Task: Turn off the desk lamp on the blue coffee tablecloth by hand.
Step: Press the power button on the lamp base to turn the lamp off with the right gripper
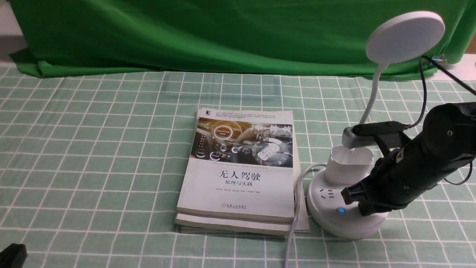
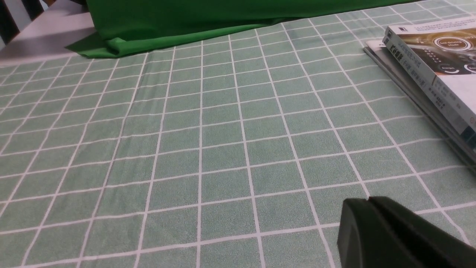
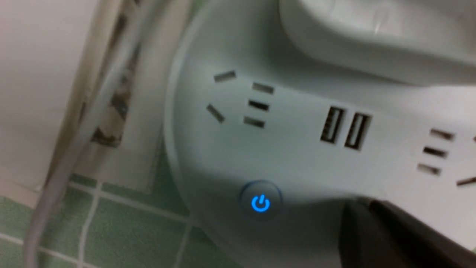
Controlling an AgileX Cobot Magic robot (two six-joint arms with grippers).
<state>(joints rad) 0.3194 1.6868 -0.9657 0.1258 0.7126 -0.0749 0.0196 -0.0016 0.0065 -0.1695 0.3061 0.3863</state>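
Observation:
The white desk lamp (image 1: 344,208) stands on the pale green grid tablecloth (image 1: 93,149) at the right, disc head (image 1: 405,36) up on a bendy neck. A blue lit power button (image 1: 341,211) glows on its puck base; it also shows in the right wrist view (image 3: 260,203). My right gripper (image 1: 353,199) is shut and empty, its tip over the base just right of the lit button, and it shows in the right wrist view (image 3: 366,208). My left gripper (image 2: 368,203) is shut and empty, well above bare cloth at the near left.
A stack of books (image 1: 240,167) lies just left of the lamp base, and shows in the left wrist view (image 2: 431,67). The lamp's white cord (image 1: 293,223) runs between them toward the front edge. A dark green backdrop cloth (image 1: 223,33) hangs behind.

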